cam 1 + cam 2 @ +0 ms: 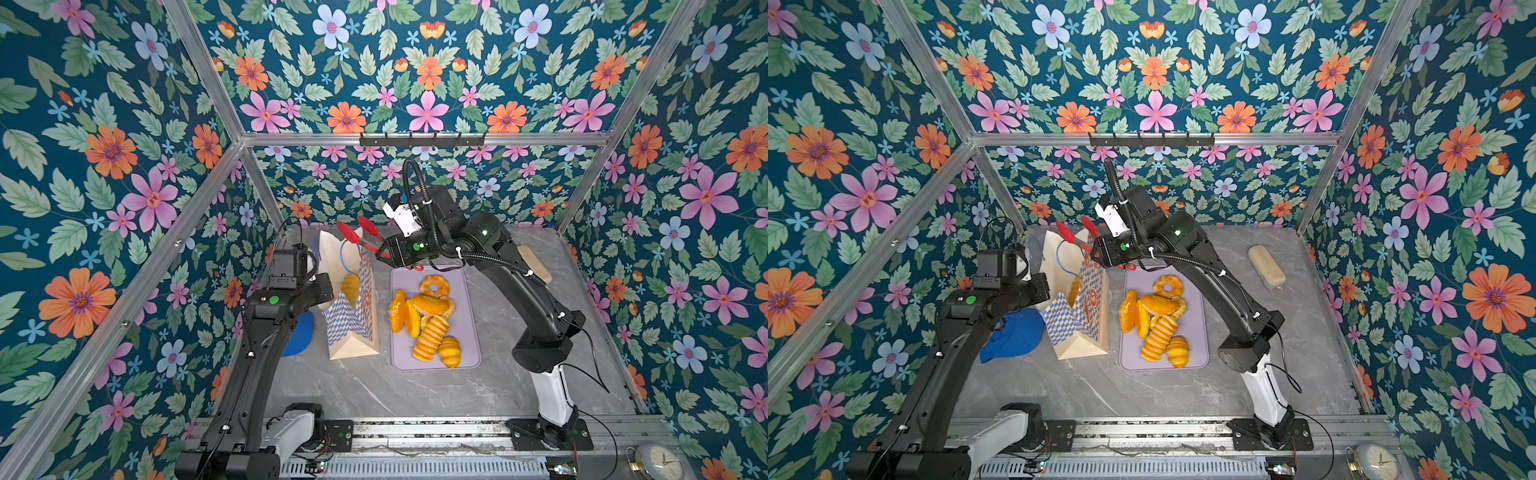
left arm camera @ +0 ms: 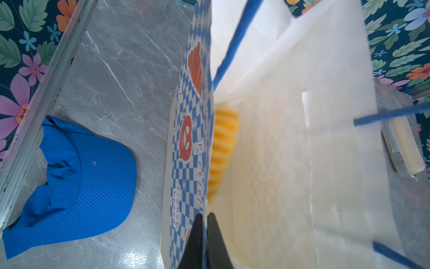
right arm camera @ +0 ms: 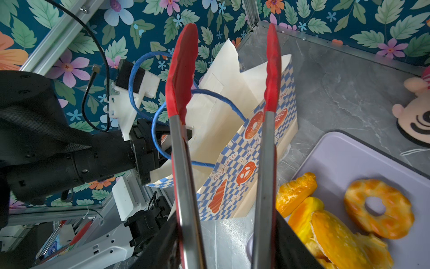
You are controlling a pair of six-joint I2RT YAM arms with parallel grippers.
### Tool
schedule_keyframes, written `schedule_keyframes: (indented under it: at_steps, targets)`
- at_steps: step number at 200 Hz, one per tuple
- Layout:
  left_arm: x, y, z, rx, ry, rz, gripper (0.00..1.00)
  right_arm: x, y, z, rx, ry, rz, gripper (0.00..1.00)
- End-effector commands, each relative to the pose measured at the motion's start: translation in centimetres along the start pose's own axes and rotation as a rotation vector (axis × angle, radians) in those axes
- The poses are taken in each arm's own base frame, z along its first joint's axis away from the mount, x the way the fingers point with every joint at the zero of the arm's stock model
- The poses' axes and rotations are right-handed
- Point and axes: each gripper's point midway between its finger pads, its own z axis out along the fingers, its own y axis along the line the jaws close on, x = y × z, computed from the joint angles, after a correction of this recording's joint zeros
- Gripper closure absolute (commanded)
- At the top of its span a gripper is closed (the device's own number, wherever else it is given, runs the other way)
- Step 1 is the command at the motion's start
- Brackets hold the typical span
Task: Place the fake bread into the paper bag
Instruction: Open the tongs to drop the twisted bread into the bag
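Note:
The paper bag (image 1: 353, 328) (image 1: 1077, 332) stands open left of the tray. My left gripper (image 2: 204, 215) is shut on the bag's checkered side wall, near its rim. A ridged loaf of fake bread (image 2: 222, 149) (image 1: 350, 286) is inside the bag, blurred. Several more pieces of fake bread (image 1: 428, 320) (image 3: 349, 223) lie on the lavender tray (image 1: 467, 332). My right gripper (image 3: 226, 237) (image 1: 382, 252) holds red-tipped tongs (image 3: 183, 69) (image 1: 360, 232). The tongs' arms are spread, hold nothing, and their tips hang over the bag's mouth.
A blue cap (image 1: 1015, 332) (image 2: 81, 186) lies left of the bag under the left arm. A pale beige block (image 1: 1266, 266) sits at the back right. A plush toy (image 3: 414, 111) lies behind the tray. A clock (image 1: 658, 461) is at the front right corner.

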Motion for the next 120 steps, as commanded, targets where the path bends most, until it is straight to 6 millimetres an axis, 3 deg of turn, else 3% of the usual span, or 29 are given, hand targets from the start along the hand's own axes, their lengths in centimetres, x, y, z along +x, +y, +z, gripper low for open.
schedule_keyframes:
  at_steps: [1,16,33,56,88,120]
  targets:
    - [-0.2,0.1,-0.1,-0.005,-0.012,0.007,0.92,-1.3,0.6,-1.0,-0.013,-0.058,0.002,0.44]
    - [-0.2,0.2,-0.1,-0.007,-0.013,0.005,0.87,-1.7,0.5,-1.7,0.003,-0.079,0.005,0.45]
    - [-0.2,0.2,-0.2,-0.012,-0.017,0.005,0.73,-2.1,0.1,-2.9,0.035,-0.109,0.007,0.45]
    - [-0.5,0.3,-0.6,-0.017,-0.025,0.007,0.62,-2.6,-0.2,-4.9,0.072,-0.150,0.001,0.46]
    - [-1.0,0.2,-1.0,-0.018,-0.038,0.011,0.56,-2.3,-1.1,-7.2,0.125,-0.181,0.002,0.46]
    - [-1.2,0.1,-1.2,-0.017,-0.044,0.012,0.50,-0.6,-3.1,-9.1,0.201,-0.168,0.026,0.47]
